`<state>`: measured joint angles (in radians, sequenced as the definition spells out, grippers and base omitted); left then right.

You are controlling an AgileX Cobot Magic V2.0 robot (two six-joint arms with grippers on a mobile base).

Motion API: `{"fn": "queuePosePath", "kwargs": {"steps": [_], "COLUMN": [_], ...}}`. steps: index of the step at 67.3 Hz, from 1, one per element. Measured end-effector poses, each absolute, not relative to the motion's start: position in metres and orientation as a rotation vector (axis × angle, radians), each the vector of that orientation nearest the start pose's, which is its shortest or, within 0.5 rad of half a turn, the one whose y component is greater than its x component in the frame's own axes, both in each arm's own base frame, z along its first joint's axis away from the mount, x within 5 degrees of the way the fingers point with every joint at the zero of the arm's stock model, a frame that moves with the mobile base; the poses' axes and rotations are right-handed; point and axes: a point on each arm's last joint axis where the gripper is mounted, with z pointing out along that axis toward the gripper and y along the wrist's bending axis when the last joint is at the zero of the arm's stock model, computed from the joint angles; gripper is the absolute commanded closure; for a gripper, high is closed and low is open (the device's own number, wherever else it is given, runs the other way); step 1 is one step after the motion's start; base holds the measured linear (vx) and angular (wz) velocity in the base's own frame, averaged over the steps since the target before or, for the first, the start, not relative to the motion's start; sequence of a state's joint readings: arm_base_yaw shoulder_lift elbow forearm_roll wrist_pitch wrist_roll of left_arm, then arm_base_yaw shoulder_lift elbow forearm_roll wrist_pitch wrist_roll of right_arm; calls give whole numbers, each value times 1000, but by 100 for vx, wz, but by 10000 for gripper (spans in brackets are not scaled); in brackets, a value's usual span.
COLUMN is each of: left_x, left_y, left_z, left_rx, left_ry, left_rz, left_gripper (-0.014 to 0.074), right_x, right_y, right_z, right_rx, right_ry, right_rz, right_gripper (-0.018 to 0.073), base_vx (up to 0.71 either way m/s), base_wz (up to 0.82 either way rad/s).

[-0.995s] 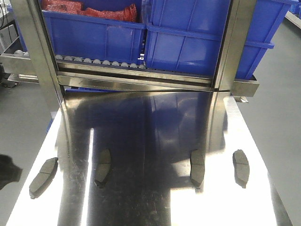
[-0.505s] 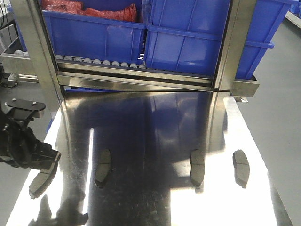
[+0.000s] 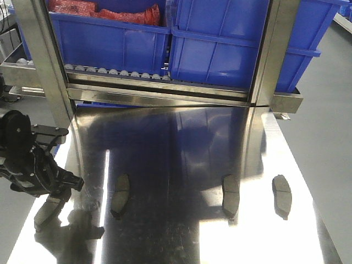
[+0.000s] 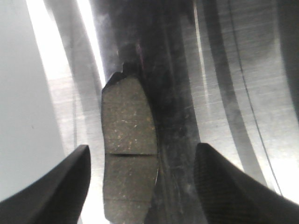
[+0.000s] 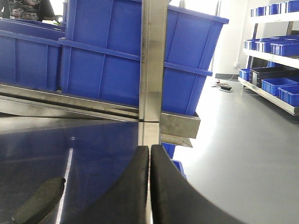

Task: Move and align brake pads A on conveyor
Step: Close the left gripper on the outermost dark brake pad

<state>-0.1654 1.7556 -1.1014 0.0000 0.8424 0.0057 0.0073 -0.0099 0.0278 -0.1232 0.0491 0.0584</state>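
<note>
brake pads a lie in a row on the steel table; left gripper gapes wide astride the leftmost pad, holding nothing; right gripper fingers pressed together, empty.

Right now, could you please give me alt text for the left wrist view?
A dark-grey brake pad with a groove across its middle lies flat on the shiny steel table, between the two black fingers of the open left gripper.
</note>
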Motion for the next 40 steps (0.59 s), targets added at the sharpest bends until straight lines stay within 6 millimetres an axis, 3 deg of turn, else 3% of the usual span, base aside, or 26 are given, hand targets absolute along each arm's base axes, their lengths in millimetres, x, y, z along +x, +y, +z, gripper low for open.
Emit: {"fn": "queuePosePath", "kwargs": {"steps": [29,40], "left_x": [327,328], "left_y": [-55,-55], "left_z": [164,164], "left_rx": [242,242], "left_ry": [3050,3055], "left_rz": [-11,-10], "left_gripper": [135,216], "right_x": [57,57], "right_y": [0,0], "right_z": [200,200], "right_rx": [-51,-51], "right_ry": [1550,1550], "right_rz": [-50,-50], "right_gripper": [571,571], "base_vx": [0,0], "base_wz": [0,0]}}
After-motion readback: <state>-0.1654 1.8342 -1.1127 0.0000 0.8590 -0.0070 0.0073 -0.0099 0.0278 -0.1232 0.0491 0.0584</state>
